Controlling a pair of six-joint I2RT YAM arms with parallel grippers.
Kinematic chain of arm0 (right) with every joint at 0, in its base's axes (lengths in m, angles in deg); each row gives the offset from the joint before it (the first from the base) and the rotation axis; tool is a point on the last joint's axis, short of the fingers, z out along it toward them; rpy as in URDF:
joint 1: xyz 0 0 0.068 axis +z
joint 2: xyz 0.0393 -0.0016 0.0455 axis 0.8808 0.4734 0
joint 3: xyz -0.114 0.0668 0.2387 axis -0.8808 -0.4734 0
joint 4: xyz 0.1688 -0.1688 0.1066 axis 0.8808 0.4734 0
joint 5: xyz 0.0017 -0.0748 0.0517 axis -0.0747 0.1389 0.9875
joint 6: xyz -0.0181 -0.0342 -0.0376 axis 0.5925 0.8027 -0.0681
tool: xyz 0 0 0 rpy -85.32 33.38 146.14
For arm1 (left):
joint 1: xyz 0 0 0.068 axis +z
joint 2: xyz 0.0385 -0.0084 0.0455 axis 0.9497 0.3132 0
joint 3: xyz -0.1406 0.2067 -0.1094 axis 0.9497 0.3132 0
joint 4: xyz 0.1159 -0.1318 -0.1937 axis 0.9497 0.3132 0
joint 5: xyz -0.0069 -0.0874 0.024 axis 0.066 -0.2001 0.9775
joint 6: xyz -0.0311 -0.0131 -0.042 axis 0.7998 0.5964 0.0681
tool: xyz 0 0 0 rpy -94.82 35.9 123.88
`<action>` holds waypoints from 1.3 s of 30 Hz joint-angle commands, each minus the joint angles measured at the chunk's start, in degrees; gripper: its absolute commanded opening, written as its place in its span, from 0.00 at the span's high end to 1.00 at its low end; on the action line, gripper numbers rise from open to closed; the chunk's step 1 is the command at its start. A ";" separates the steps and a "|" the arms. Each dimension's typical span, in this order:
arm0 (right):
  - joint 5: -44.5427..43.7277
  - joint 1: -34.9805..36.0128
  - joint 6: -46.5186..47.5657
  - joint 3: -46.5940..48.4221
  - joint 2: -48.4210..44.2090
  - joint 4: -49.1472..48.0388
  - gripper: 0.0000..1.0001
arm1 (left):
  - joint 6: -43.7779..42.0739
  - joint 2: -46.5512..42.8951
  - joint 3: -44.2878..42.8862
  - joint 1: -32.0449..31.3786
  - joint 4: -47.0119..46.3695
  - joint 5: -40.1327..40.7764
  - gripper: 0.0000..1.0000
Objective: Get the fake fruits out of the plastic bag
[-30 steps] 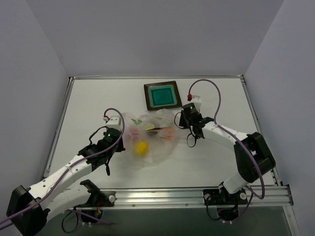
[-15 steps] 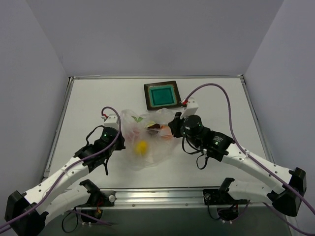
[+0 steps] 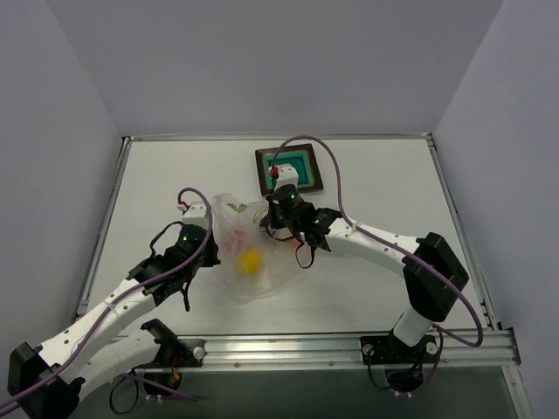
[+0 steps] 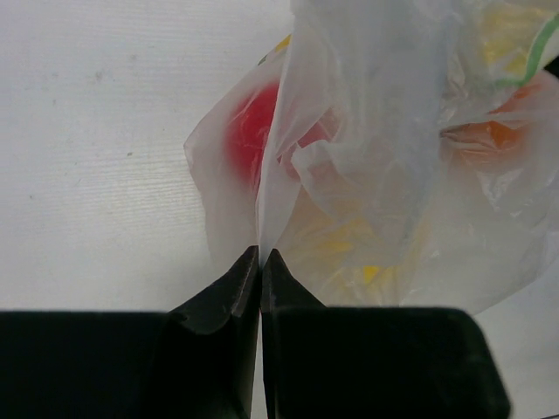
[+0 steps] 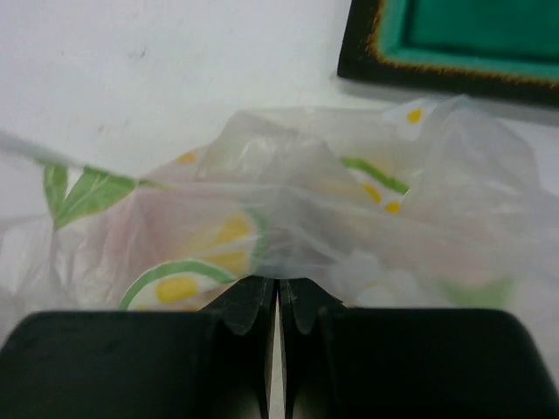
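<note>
My left tool (image 4: 260,253) stays clamped tip to tip on a fold at the left edge of the large crinkly see-through plastic bag (image 3: 262,272), as it was a second ago. My right tool (image 5: 279,284) stood off the bag's right side then. It has since swung across to the bag's far edge and shut, with the film gathered into its tips. The glossy round yellow fruit (image 3: 251,261), bright red fruit (image 4: 249,140) and orange fruit (image 4: 489,135) lie inside the bag on the white desk (image 3: 166,175). The square teal tray with a dark brown rim (image 3: 312,177) sits just beyond.
</note>
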 commanded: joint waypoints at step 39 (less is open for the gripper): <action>-4.95 -2.32 -16.72 -12.28 -2.76 -12.36 1.00 | 16.78 13.27 -15.54 -19.78 -9.29 20.19 0.34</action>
